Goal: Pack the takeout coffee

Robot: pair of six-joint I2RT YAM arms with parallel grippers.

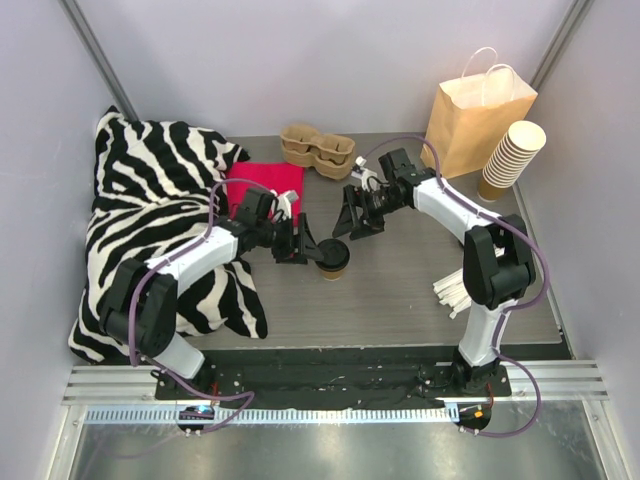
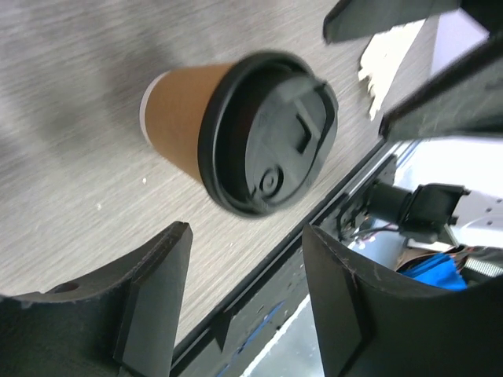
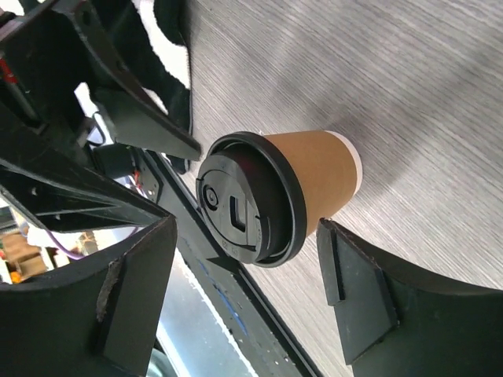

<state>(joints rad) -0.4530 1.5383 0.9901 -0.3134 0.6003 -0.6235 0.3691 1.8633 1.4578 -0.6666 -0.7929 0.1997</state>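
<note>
A small brown paper cup [image 1: 335,262] with a black lid [image 2: 269,133] stands upright on the grey wood-grain counter [image 1: 400,300], near its middle; the lid is seated on the rim.

The left fingers [image 2: 153,294] are spread wide; the cup lies beyond their tips with bare counter between, so they touch nothing and hold nothing. The right fingers [image 3: 365,294] are also spread wide, wider than the cup; the cup sits just past their tips. One tip appears right against the cup's side in the wrist view; whether it touches I cannot tell. They do not grip it.

Seen from above, the left fingers reach toward the cup from its left; the right fingers hang behind it and a little to its right; the two pairs are near each other but apart.

Farther out, a red cloth [image 1: 268,185] lies behind the left arm; a zebra-print pillow [image 1: 150,220] fills the left side of the counter, partly under that arm. A brown pulp carrier [image 1: 315,148] sits at the back centre. A paper bag [image 1: 475,120] with white handles stands upright in the back right corner; a leaning stack of lidless cups [image 1: 510,155] is just beside it on the right. A small bundle of white strips [image 1: 450,295] lies near the right arm; what they are I cannot tell.
</note>
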